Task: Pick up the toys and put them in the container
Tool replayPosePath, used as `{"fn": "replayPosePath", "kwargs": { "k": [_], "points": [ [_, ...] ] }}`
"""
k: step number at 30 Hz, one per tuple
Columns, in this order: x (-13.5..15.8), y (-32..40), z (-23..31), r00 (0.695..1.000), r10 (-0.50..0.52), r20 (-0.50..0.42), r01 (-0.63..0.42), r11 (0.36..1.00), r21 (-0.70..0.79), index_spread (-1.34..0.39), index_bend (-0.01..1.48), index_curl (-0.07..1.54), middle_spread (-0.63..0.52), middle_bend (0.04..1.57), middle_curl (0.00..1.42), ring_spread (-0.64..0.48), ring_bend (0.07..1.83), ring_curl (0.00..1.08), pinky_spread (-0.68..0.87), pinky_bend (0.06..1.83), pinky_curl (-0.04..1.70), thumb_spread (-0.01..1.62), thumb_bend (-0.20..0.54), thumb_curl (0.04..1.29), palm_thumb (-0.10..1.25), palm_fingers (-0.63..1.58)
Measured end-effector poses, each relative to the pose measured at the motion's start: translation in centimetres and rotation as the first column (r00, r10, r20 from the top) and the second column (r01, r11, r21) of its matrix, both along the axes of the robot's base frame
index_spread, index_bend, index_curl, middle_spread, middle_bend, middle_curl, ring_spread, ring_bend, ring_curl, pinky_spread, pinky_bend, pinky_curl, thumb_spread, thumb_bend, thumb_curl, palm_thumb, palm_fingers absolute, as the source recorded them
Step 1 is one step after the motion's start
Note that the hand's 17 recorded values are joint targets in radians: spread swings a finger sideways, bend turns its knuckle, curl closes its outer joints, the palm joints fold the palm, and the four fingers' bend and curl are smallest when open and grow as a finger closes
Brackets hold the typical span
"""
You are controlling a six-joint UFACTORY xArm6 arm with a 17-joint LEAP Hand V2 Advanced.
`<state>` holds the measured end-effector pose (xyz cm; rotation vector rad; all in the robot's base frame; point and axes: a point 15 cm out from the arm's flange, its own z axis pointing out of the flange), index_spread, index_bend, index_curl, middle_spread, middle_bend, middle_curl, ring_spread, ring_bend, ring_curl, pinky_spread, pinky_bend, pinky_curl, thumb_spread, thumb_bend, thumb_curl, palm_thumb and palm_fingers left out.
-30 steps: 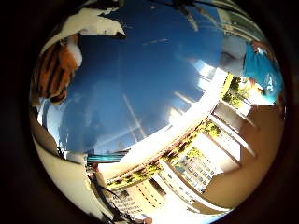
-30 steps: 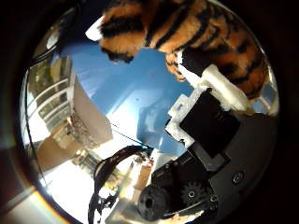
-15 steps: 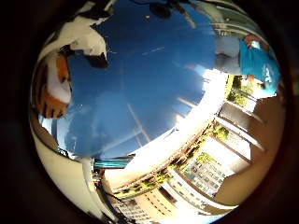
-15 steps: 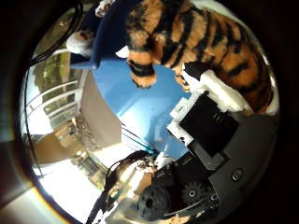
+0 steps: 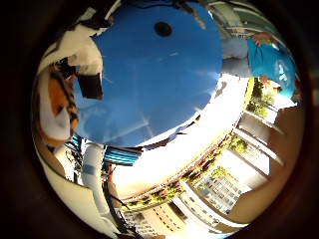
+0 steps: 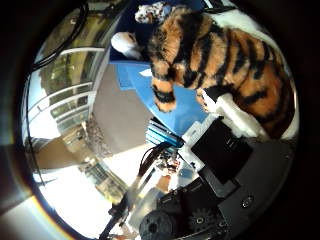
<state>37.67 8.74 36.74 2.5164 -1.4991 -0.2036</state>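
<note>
Plush tiger (image 6: 220, 65) at upper right of thumb-side view, held against palm by robot hand (image 6: 220, 150), fingers curled round it, above blue tabletop (image 5: 159, 74). Risk: soft plush slipping during carry; container partly in view.

This is an outdoor spot in a built-up area, seemingly a sunlit paved courtyard among large buildings. A round blue worktop (image 5: 159, 84) stands on pale paving (image 5: 199, 149) in bright sun. Multi-storey buildings (image 5: 219, 186) with rows of windows rise beyond it, green shrubs (image 5: 154, 196) run along their base, and a glazed facade (image 6: 70, 85) shows on another side.
</note>
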Motion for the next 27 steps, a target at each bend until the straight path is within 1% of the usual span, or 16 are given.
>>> {"fn": "replayPosePath", "kwargs": {
  "k": [4, 6, 9, 11, 12, 13, 17, 19, 23, 25, 27],
  "points": [
    [1.9, 2.4, 4.0, 0.996, 0.012, 0.084, -0.017, 0.998, 0.056, -0.88, 1.16, -0.02, -0.30, 1.18, 1.20, -0.09, 1.55, 0.80, 0.16, 1.58, 0.74, 1.04, -0.011, 0.83, 1.03, 0.80],
    [2.9, 4.6, 5.1, 0.994, 0.016, 0.105, -0.027, 0.994, 0.106, -0.88, 1.20, -0.01, -0.30, 1.18, 1.21, -0.09, 1.56, 0.80, 0.15, 1.58, 0.76, 1.04, -0.011, 0.84, 1.02, 0.79],
    [4.4, 8.3, 5.1, 0.992, 0.008, 0.123, -0.034, 0.977, 0.209, -0.89, 1.22, -0.01, -0.30, 1.19, 1.22, -0.09, 1.57, 0.79, 0.15, 1.58, 0.77, 1.04, -0.012, 0.85, 1.02, 0.78],
    [6.9, 10.7, 4.9, 0.982, -0.007, 0.191, -0.045, 0.964, 0.263, -0.89, 1.24, -0.01, -0.30, 1.19, 1.22, -0.09, 1.57, 0.79, 0.15, 1.59, 0.78, 1.04, -0.010, 0.86, 1.02, 0.78],
    [8.2, 11.8, 4.7, 0.974, -0.017, 0.226, -0.049, 0.957, 0.287, -0.89, 1.25, -0.02, -0.30, 1.20, 1.22, -0.09, 1.58, 0.79, 0.15, 1.59, 0.79, 1.04, -0.010, 0.87, 1.02, 0.77],
    [11.0, 14.2, 4.1, 0.956, -0.040, 0.291, -0.059, 0.944, 0.325, -0.89, 1.25, -0.02, -0.30, 1.20, 1.22, -0.09, 1.58, 0.79, 0.15, 1.59, 0.79, 1.04, -0.010, 0.87, 1.02, 0.77],
    [15.7, 18.1, 3.1, 0.909, -0.106, 0.404, -0.064, 0.921, 0.385, -0.88, 1.29, -0.02, -0.29, 1.21, 1.23, -0.09, 1.60, 0.79, 0.15, 1.60, 0.81, 1.02, -0.012, 0.90, 1.03, 0.77],
    [17.8, 20.1, 1.9, 0.886, -0.135, 0.443, -0.065, 0.911, 0.408, -0.88, 1.30, -0.02, -0.29, 1.21, 1.23, -0.09, 1.60, 0.79, 0.14, 1.60, 0.82, 1.01, -0.019, 0.90, 1.02, 0.77],
    [20.3, 23.8, -1.8, 0.866, -0.161, 0.474, -0.069, 0.899, 0.432, -0.87, 1.32, -0.02, -0.29, 1.22, 1.23, -0.09, 1.62, 0.79, 0.14, 1.61, 0.84, 1.00, -0.017, 0.92, 1.01, 0.76],
    [20.9, 25.4, -4.0, 0.866, -0.155, 0.476, -0.076, 0.899, 0.431, -0.87, 1.33, -0.02, -0.29, 1.23, 1.23, -0.09, 1.62, 0.79, 0.14, 1.61, 0.84, 0.99, -0.018, 0.93, 1.00, 0.76],
    [21.1, 26.1, -5.8, 0.872, -0.148, 0.466, -0.074, 0.902, 0.425, -0.87, 1.33, -0.02, -0.29, 1.24, 1.23, -0.09, 1.62, 0.78, 0.14, 1.60, 0.85, 0.99, -0.031, 0.93, 0.97, 0.76]
  ]
}}
